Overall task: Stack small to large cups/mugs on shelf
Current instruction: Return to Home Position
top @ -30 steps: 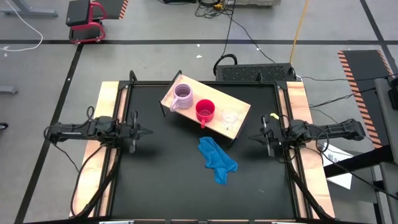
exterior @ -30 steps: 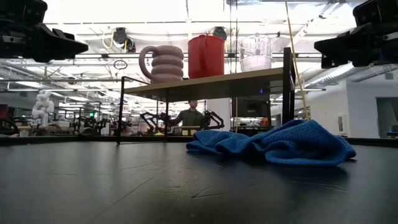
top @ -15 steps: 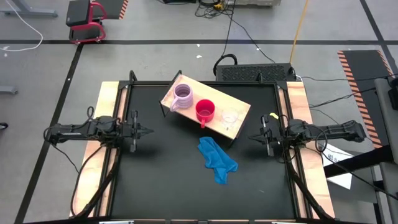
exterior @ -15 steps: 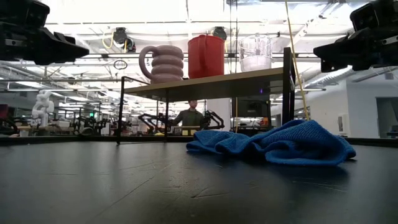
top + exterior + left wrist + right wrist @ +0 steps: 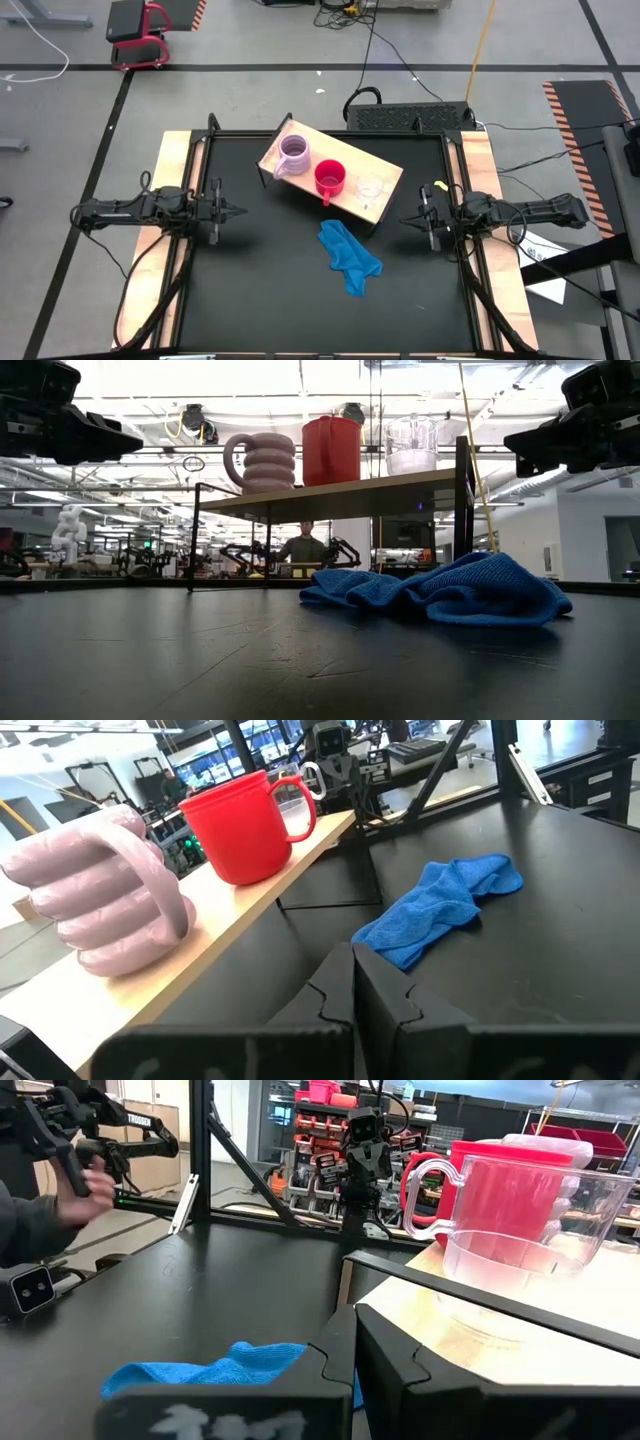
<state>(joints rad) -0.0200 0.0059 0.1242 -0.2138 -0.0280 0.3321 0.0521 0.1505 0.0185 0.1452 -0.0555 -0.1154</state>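
**Three cups in a row on the shelf**

The pink mug (image 5: 295, 153), red mug (image 5: 330, 178) and clear cup (image 5: 371, 187) stand left to right on the shelf (image 5: 352, 157), at the far middle of the worktop (image 5: 270, 290). A blue cloth (image 5: 350, 257) lies just nearer. The left claw (image 5: 240, 212) and right claw (image 5: 404, 221), both pressed together, hover at the worktop's side edges.

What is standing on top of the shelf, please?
A pink mug, a red mug and a clear cup stand in a row on the shelf. Only the wood beneath them is covered.
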